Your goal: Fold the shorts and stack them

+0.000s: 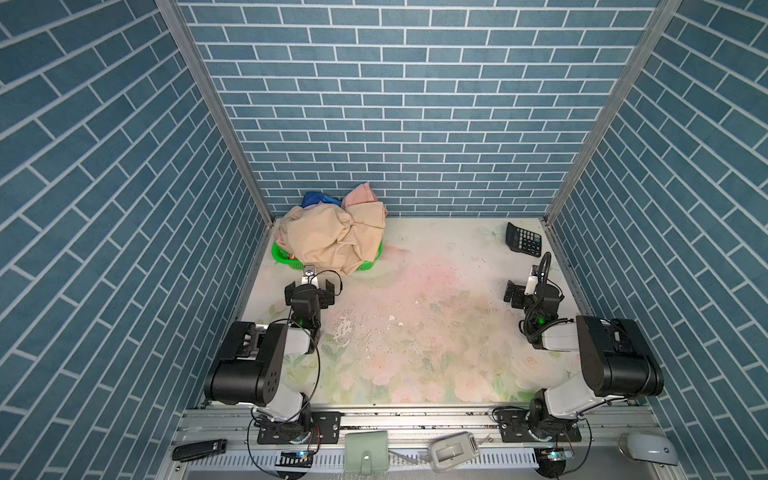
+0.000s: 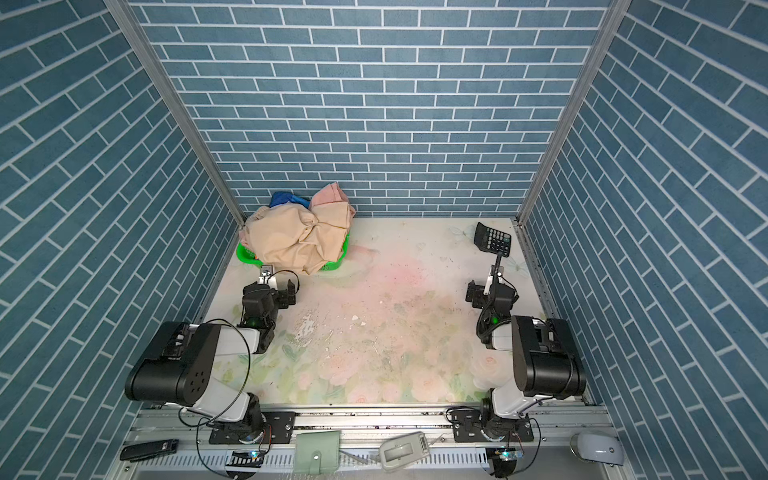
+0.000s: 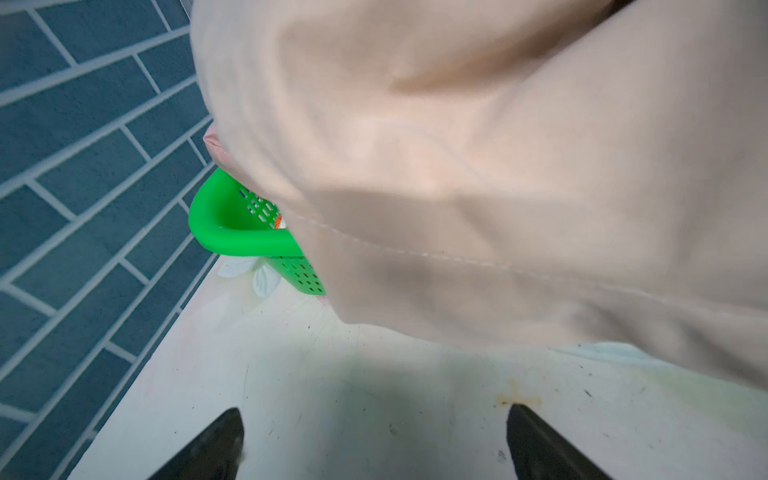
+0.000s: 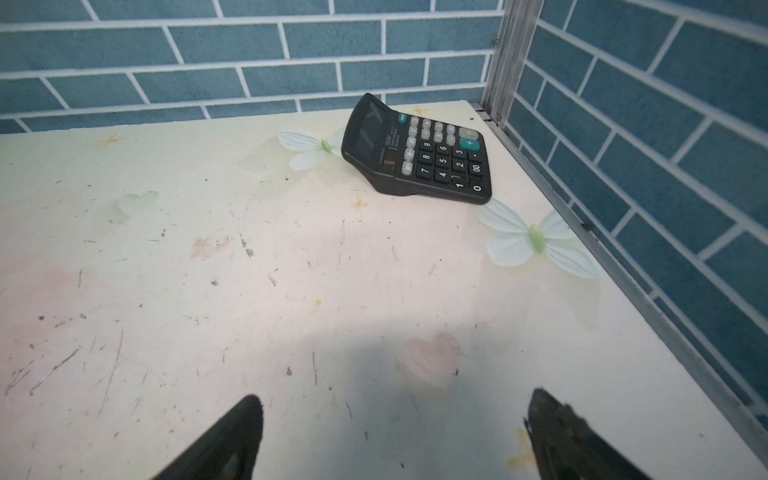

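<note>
Only left wrist view shows stitching on beige shorts (image 3: 498, 166)

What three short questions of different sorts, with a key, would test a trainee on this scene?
1. True or false: the beige shorts lie uppermost in the green basket.
2. Which thing lies at the far right? A mug; B calculator; C book.
3. Fill in: the left gripper and the right gripper both stand ____, holding nothing.
Key: 1 true; 2 B; 3 open.
</note>
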Action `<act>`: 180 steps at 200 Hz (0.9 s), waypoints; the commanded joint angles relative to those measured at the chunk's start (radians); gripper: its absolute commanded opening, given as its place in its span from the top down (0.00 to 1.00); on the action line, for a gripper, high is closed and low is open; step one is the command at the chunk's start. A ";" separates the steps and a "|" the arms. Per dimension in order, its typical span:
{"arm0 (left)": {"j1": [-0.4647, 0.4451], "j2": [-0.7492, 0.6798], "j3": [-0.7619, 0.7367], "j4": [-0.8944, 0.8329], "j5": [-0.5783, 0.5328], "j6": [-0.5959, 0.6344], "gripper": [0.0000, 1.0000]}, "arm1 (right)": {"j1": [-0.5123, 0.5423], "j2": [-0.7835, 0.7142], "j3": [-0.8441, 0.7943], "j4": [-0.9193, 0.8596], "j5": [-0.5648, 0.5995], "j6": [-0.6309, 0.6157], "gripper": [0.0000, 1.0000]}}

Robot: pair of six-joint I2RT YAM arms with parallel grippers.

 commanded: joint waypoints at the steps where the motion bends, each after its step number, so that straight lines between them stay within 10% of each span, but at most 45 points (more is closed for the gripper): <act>1: 0.005 -0.004 0.015 -0.005 0.012 -0.008 0.00 | -0.003 -0.015 0.010 -0.005 -0.007 -0.026 0.01; 134: 0.013 -0.052 0.011 -0.050 -0.076 -0.059 0.00 | -0.016 -0.040 0.032 -0.066 0.040 0.000 0.01; 180: -0.035 -0.081 -0.120 0.198 -0.153 -0.015 0.00 | -0.014 -0.256 0.064 -0.301 0.139 0.047 0.01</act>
